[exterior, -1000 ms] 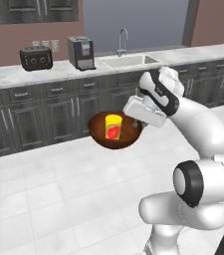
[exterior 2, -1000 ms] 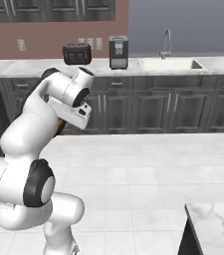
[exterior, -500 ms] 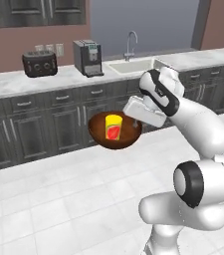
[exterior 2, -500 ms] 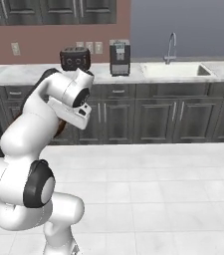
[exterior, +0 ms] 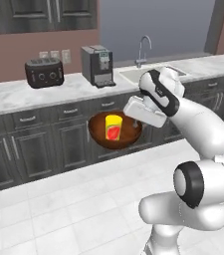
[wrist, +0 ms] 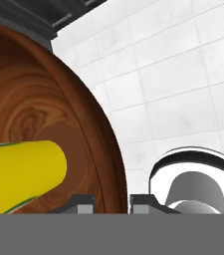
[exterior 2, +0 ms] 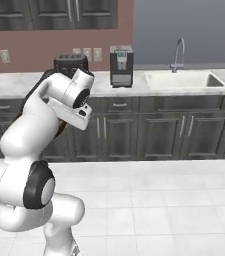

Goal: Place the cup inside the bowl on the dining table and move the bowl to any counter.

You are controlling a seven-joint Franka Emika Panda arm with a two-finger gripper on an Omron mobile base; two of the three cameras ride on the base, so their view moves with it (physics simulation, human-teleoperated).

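The dark reddish-brown wooden bowl point(exterior: 126, 137) hangs in the air in front of the dark cabinets, tilted slightly. The yellow cup point(exterior: 113, 127) with its red mark stands inside it. My gripper point(exterior: 135, 121) is shut on the bowl's right rim. In the hand view the bowl's rim point(wrist: 108, 149) runs between my fingertips, with the gripper point(wrist: 111, 201) pinching it and the cup point(wrist: 19, 174) lying to the left of the grip. The marble counter point(exterior: 14, 99) lies just beyond the bowl and somewhat lower. The dining table is out of view.
On the counter point(exterior 2: 14, 85) stand a black toaster point(exterior: 44, 72) and a coffee machine point(exterior: 97, 64), with a sink and faucet point(exterior: 143, 50) to the right. Dark cabinets point(exterior: 29, 149) sit below. White tiled floor point(exterior: 58, 214) lies between me and the cabinets.
The whole picture has shifted in both base views: the camera has driven nearer to the counter. The bowl with the cup stays in my grip, unchanged.
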